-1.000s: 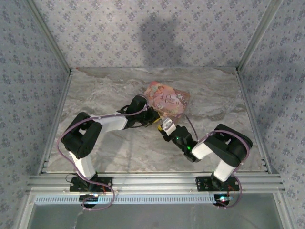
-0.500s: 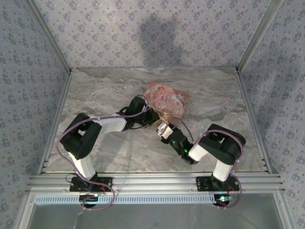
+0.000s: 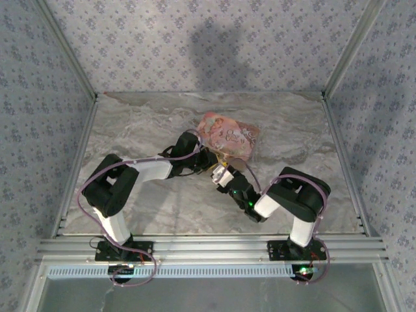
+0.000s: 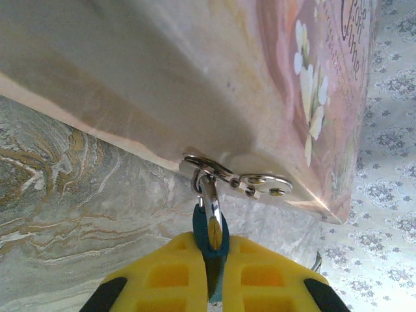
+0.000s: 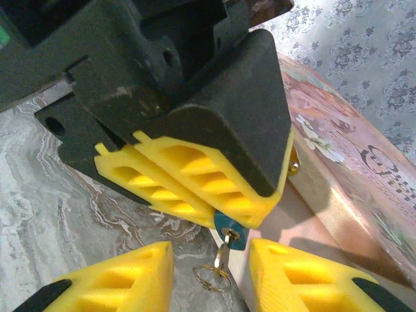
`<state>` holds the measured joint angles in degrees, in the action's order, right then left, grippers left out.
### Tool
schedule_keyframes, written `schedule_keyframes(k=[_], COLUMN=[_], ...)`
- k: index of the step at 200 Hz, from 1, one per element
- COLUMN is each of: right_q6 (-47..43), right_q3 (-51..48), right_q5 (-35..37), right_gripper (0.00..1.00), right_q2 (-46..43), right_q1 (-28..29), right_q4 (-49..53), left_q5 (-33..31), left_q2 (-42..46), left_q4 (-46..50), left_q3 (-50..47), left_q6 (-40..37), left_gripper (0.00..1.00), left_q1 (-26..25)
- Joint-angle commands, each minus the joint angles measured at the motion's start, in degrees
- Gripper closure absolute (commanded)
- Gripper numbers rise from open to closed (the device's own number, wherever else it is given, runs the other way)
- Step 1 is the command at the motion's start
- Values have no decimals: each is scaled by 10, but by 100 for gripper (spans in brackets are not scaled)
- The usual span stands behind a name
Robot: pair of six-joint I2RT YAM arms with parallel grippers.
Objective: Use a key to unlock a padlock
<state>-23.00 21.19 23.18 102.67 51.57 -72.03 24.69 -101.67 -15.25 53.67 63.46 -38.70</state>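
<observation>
Near the middle of the counter (image 3: 143,130), from above, both arms meet beside the pink box (image 3: 229,135). At the left wrist, the left tool (image 4: 211,260) is clenched on the blue padlock (image 4: 209,231), whose shackle (image 4: 207,195) reaches the box's hasp (image 4: 260,185). At the right wrist, the right tool (image 5: 211,253) is released, straddling the key (image 5: 221,255) in the padlock.

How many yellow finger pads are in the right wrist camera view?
4. Two on the left gripper, shut on the padlock, upper middle. Two on the right gripper, apart at the bottom edge, either side of the key. None looks hidden.
</observation>
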Motion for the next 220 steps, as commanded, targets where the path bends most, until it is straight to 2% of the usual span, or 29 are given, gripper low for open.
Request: schedule_keyframes(k=[1, 64, 141, 204, 220], right_q6=[-3, 11, 26, 24, 26], right_q3=[15, 8, -14, 0, 2], right_q5=[0, 7, 23, 14, 13], right_gripper=[67, 78, 76, 79, 84], right_q2=[10, 10, 9, 14, 14], right_q1=[-2, -3, -3, -9, -11], right_q4=[-20, -16, -16, -16, -16], left_q5=[15, 14, 14, 14, 14], left_q2=[31, 31, 29, 29, 29], left_q4=[-38, -43, -45, -44, -43], left_q3=[-2, -3, -1, 0, 0], left_q6=[-10, -6, -4, -4, -4], left_gripper=[100, 100, 100, 100, 100], left_q1=[0, 0, 0, 0, 0])
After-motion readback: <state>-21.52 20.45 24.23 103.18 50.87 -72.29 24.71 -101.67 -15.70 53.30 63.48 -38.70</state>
